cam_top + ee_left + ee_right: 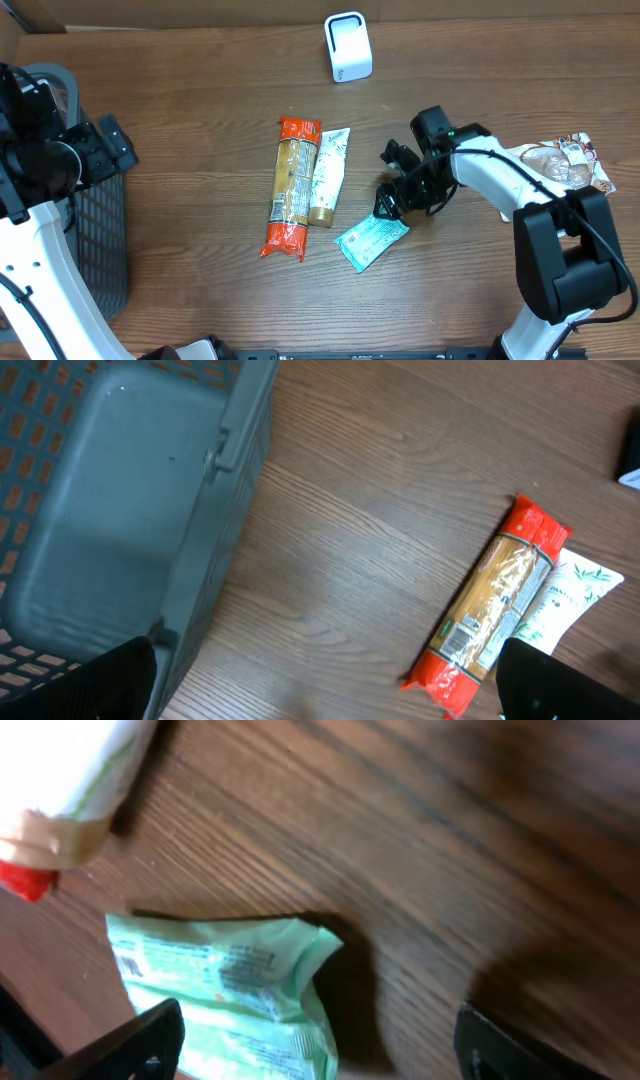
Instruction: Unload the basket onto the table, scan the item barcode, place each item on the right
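The green packet (371, 241) lies flat on the table (200, 120), just beside the right gripper (315, 1050), whose fingers stand spread and empty. It looks light, soft and crinkly, probably slippery, so pinch a sealed end edge. The left gripper (330, 685) hangs spread beside the basket (240, 450).

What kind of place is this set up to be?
Probably a mock shop checkout on a wooden table: a white barcode scanner, packaged groceries such as a pasta packet, and a grey plastic basket.
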